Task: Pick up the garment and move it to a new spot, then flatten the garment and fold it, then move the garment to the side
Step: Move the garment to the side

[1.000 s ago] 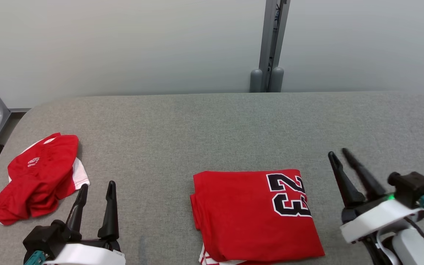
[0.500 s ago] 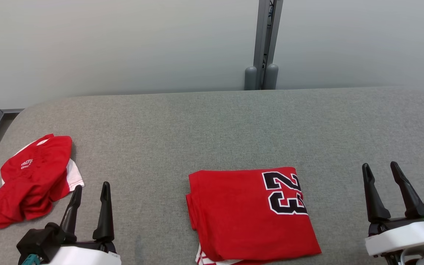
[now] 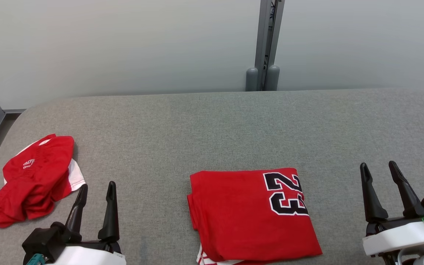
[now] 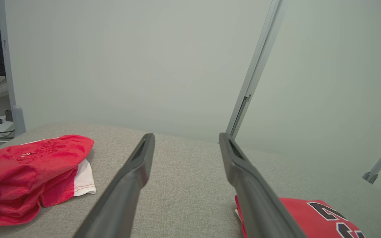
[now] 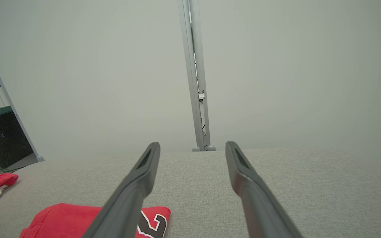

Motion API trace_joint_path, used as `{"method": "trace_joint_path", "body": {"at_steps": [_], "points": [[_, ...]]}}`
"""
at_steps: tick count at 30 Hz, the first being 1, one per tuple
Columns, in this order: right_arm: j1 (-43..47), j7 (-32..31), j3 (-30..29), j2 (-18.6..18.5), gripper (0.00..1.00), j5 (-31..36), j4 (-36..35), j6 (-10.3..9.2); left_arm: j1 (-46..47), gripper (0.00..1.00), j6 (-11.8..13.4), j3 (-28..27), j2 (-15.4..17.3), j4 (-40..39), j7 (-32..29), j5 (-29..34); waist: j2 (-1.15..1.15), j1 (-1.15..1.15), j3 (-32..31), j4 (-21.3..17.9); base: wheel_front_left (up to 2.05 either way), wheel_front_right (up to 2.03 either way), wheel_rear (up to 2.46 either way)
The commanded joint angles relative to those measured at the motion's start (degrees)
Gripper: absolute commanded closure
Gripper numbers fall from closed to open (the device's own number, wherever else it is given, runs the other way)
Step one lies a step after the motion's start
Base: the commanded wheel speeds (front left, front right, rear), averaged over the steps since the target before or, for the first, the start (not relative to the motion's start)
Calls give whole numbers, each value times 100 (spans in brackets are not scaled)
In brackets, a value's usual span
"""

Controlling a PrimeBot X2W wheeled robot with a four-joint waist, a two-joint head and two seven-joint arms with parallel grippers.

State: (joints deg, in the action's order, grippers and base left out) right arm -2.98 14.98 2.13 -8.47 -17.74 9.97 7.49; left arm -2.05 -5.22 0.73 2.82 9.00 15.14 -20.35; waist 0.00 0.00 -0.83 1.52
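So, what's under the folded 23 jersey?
Under the jersey, a white striped edge peeks out at the near corner, on the grey table; the rest is covered.

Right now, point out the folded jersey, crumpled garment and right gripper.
folded jersey [image 3: 234,213], head view, plain red panel.
crumpled garment [image 3: 31,184], head view, red top layer.
right gripper [image 3: 377,164], head view, between its fingertips.

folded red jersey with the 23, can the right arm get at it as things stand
Probably yes. The right tool stands open just to the right of the folded red jersey, and only grey table lies between them. Nothing covers the jersey's right edge.
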Motion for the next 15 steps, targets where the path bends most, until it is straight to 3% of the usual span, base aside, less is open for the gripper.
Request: {"method": "trace_joint_path", "body": {"at_steps": [1,15], "points": [[22,27,-15,-9,0,20,-5,1,-23,0,33,-3,16,-23,-2,-5,0,0,-1,1,0,0,0],[-20,28,54,6,0,2,128,1,-17,0,55,30,17,-40,-2,11,0,0,23,-2,0,0,0]]}}
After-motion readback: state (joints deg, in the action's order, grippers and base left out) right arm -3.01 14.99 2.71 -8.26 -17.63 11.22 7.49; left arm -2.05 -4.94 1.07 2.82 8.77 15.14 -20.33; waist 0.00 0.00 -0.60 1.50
